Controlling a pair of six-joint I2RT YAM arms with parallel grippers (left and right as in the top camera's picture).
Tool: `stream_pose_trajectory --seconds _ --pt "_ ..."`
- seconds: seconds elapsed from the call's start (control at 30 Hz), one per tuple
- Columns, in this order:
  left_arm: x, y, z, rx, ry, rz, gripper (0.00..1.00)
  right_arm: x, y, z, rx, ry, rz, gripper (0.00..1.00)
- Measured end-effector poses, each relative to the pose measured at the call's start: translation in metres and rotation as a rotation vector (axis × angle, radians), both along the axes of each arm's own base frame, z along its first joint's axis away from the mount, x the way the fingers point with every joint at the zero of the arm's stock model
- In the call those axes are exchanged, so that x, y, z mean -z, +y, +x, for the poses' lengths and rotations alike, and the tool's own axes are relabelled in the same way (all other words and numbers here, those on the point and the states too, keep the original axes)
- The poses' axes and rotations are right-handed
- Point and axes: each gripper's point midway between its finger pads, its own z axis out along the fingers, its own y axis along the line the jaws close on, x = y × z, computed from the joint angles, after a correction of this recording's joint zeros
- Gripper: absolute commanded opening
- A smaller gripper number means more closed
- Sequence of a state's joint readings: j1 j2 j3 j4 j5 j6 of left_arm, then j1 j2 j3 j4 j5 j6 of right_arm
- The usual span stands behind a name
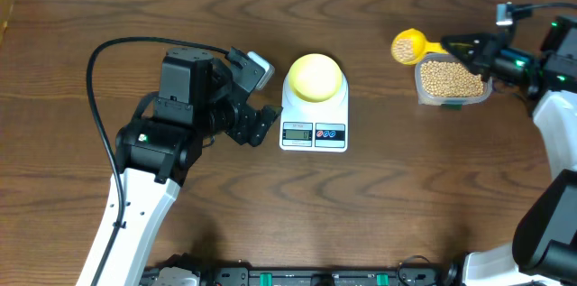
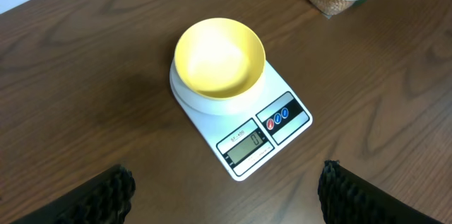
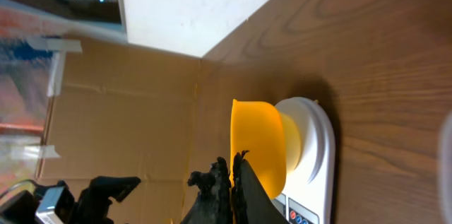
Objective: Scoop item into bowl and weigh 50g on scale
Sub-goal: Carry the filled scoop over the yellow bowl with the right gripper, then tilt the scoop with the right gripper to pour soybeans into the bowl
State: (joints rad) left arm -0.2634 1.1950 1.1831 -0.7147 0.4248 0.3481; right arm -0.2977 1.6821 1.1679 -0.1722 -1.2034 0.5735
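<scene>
Scoop (image 1: 425, 48) of beans (image 1: 407, 48) held by right hand (image 1: 469, 51) past tub's (image 1: 453, 99) edge; left hand (image 2: 227, 189) wide beside scale (image 1: 314, 133).

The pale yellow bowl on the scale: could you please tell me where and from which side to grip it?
Probably the rim of the bowl, from above, on the side facing the left arm. It sits upright and empty on the scale, so one finger can go inside the wall, and the open left pincer is on that side.
</scene>
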Motion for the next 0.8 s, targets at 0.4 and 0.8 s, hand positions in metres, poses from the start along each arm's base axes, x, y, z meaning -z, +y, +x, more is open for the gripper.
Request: stream_pose_trajectory --seconds 0.4,0.8 --pt "0.000 0.000 0.000 0.000 0.000 0.000 0.86 0.001 0.080 0.003 -0.107 -0.016 -0.050 0.01" --pt "0.000 0.000 0.000 0.000 0.000 0.000 0.85 0.010 0.132 0.002 -0.132 -0.026 -0.128 0.01"
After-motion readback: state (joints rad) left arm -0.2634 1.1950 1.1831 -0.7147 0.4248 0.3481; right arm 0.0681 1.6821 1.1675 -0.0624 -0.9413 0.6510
